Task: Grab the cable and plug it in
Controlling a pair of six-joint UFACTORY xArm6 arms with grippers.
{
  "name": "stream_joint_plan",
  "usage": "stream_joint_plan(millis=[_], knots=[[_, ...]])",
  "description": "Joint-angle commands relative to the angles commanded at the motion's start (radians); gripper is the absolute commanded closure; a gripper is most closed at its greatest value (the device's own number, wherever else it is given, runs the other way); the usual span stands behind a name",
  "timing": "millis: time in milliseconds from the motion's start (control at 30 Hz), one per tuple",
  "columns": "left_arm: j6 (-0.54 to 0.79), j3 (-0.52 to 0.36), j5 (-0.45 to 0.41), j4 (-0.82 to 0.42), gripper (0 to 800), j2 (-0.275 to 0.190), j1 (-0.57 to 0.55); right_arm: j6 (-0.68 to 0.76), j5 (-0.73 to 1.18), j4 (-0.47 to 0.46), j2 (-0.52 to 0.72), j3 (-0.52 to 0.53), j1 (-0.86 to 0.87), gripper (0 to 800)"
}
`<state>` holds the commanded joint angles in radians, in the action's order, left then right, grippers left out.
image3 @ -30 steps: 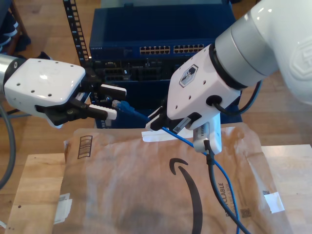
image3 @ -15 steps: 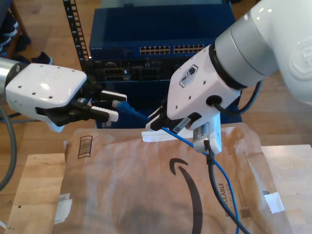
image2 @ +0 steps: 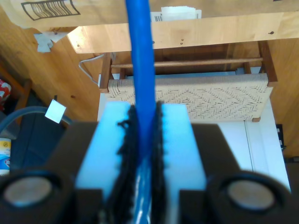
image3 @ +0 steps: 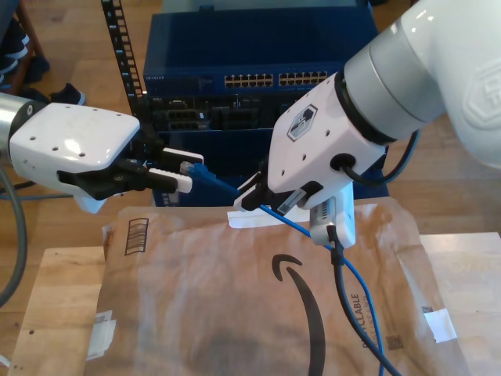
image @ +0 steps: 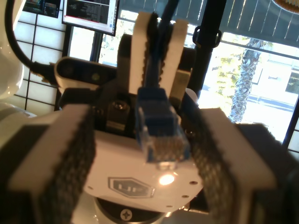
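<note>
The cable (image3: 291, 223) is thin and bright blue. Its translucent plug (image3: 188, 167) points toward the exterior view's left. My second gripper (image3: 249, 197) is shut on the cable a short way behind the plug, and the rest hangs down over the envelope. The second wrist view shows the cable (image2: 140, 56) pinched between the pads of my second gripper (image2: 142, 121). My first gripper (image3: 194, 171) is open, one finger on each side of the plug, not touching it. In the first wrist view the plug (image: 159, 126) sits between its grey pads (image: 56, 154), with my second gripper (image: 161, 28) behind.
A blue network switch (image3: 258, 78) with rows of ports stands in a rack behind the grippers. A brown paper envelope (image3: 235, 298) covers the wooden table (image3: 55, 305). A thick black robot cable (image3: 344, 313) hangs beside the blue one. A white slip (image3: 250, 218) lies under my second gripper.
My first gripper has edged a little toward the plug, and the gap between its fingers has narrowed slightly. My second gripper and the cable have stayed still.
</note>
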<state>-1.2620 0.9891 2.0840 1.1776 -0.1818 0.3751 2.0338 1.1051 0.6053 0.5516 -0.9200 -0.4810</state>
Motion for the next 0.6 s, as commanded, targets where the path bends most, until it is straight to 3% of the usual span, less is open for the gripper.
stream_joint_plan(millis=[600], knots=[[0.052,-0.038,-0.038,0.008,585,-0.021,0.0,0.0,0.002,0.0,-0.014,0.0,0.0,799]])
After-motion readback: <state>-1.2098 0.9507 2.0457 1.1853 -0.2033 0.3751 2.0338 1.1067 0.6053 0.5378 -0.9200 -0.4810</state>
